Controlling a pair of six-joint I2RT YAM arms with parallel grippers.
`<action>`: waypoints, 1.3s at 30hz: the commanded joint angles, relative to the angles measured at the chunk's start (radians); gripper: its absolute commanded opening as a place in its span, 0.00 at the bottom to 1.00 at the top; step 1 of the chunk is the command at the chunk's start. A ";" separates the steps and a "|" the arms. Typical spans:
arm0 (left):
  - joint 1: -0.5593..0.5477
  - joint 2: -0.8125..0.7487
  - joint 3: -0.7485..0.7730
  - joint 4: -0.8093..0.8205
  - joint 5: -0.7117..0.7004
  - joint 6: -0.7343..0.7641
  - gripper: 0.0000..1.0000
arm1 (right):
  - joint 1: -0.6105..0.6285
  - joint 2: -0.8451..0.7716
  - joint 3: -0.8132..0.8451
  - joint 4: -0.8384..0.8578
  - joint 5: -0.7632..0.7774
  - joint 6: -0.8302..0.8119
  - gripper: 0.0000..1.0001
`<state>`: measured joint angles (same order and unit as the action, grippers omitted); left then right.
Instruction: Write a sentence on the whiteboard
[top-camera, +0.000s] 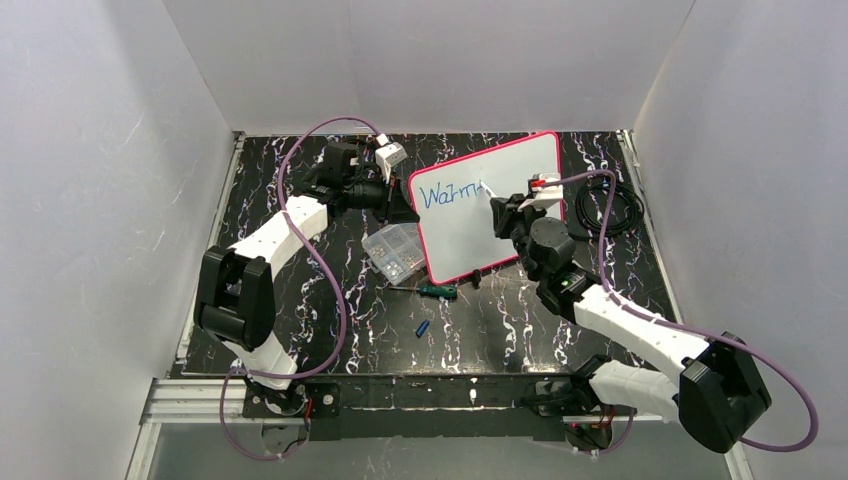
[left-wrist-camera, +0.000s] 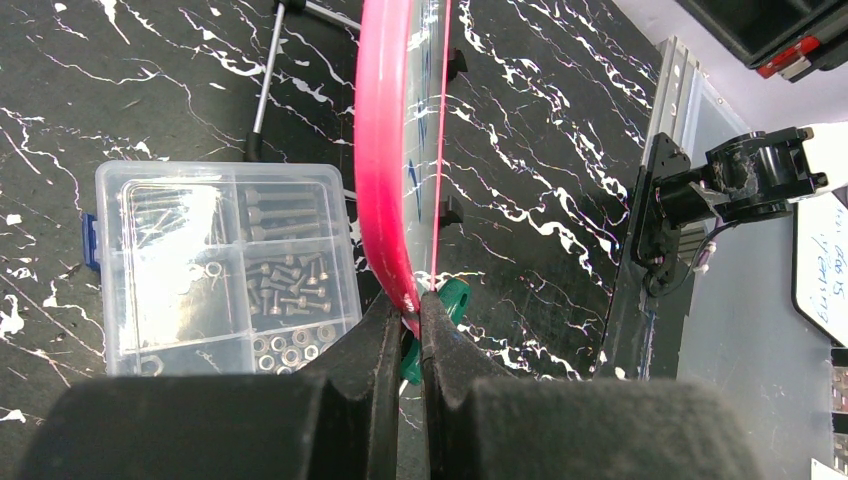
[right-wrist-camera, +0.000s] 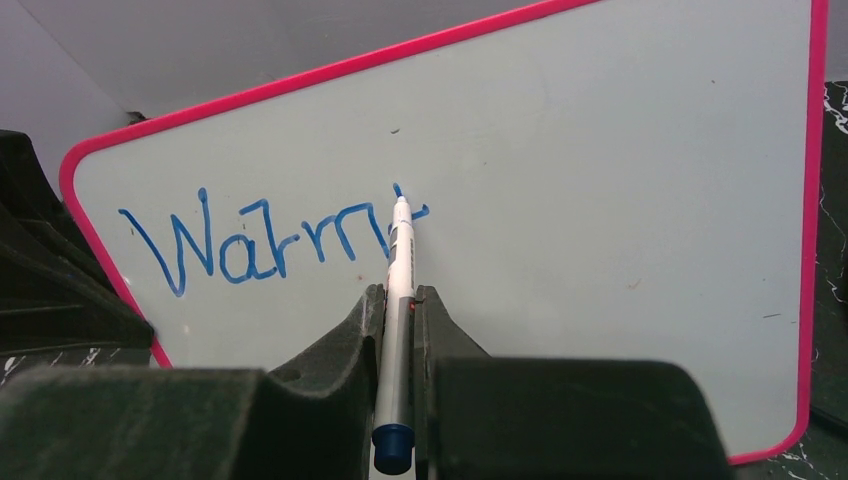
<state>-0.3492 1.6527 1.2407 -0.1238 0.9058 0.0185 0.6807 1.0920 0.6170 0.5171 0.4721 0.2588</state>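
Observation:
The whiteboard (top-camera: 510, 175), white with a pink-red rim, stands tilted up at the table's back middle. My left gripper (top-camera: 400, 205) is shut on its left rim (left-wrist-camera: 385, 150). Blue marker letters reading "Warm" plus a started stroke (right-wrist-camera: 270, 240) sit in its upper left; they also show in the top view (top-camera: 448, 192). My right gripper (right-wrist-camera: 400, 300) is shut on a white marker (right-wrist-camera: 398, 300) with a blue end cap. The marker's tip touches the board at the end of the writing. In the top view the right gripper (top-camera: 500, 212) is in front of the board's middle.
A clear compartment box (top-camera: 393, 250) of screws and nuts lies left of the board, also in the left wrist view (left-wrist-camera: 225, 265). A green-handled screwdriver (top-camera: 437, 291) and a small blue cap (top-camera: 422, 327) lie in front. Black cables (top-camera: 610, 210) lie at the right.

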 joint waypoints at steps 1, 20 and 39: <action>-0.011 -0.062 0.024 -0.030 0.037 0.032 0.00 | -0.003 -0.025 -0.030 -0.006 0.011 0.024 0.01; -0.011 -0.062 0.025 -0.028 0.038 0.031 0.00 | -0.003 -0.059 -0.068 -0.052 0.028 0.044 0.01; -0.011 -0.061 0.026 -0.027 0.039 0.030 0.00 | -0.004 -0.048 0.053 0.007 0.058 -0.051 0.01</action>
<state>-0.3492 1.6527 1.2407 -0.1242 0.9085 0.0185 0.6807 1.0458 0.5968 0.4599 0.5003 0.2535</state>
